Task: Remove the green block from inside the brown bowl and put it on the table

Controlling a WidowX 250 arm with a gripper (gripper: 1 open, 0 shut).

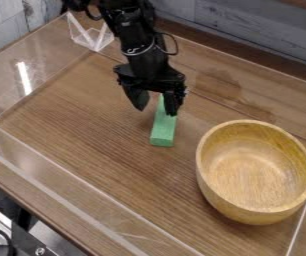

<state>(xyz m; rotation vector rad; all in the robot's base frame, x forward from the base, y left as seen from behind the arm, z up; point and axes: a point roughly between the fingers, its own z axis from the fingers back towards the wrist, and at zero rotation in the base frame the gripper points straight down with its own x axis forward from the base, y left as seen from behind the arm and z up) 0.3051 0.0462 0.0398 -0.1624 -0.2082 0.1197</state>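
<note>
The green block (163,128) lies flat on the table (89,140), a short way left of the brown bowl (256,170), which holds nothing. My gripper (155,103) hangs just above the block's far end, its two dark fingers spread open on either side of it. The black arm reaches down from the top left.
Low clear acrylic walls (36,60) line the table's edges, with one running along the near left side. A small clear acrylic stand sits just left of the arm at the back. The bowl stands close to the right front corner.
</note>
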